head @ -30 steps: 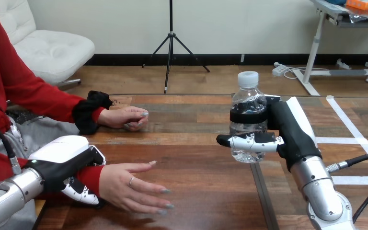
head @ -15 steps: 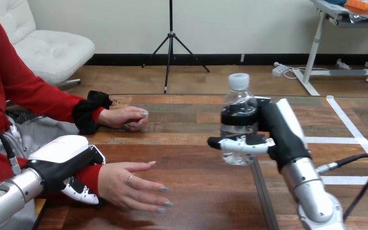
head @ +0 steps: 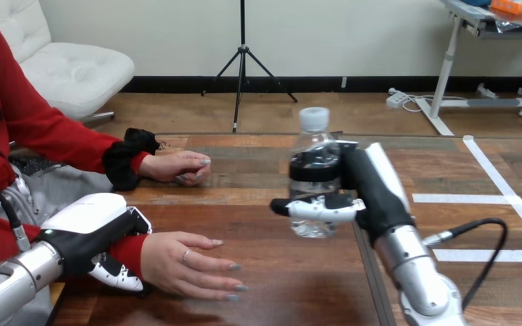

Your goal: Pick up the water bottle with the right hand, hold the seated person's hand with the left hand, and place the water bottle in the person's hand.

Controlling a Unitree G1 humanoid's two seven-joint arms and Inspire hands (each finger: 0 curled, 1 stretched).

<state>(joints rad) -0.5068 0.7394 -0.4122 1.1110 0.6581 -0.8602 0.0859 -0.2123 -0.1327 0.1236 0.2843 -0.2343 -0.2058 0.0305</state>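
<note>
Water bottle [head: 315,178], capped, upright, clamped in right hand [head: 372,193] above table [head: 279,285], right of person's near hand [head: 187,265], apart; bare wood between. Left hand [head: 88,231] curled round that hand's wrist.

Seen from its own head, the humanoid's two machine arms. The left forearm [head: 10,291] and the right forearm [head: 416,280] are tubes of brushed silver metal, rounded and ringed near the wrist. The black left hand [head: 92,238] wears a broad, domed, glossy white shell [head: 85,207] across its back, and its jointed fingers [head: 117,274] alternate white plates with black links. The black right hand [head: 375,197] carries a narrower white stripe-like shell, and its white-plated thumb [head: 316,208] ends in a black tip.
</note>
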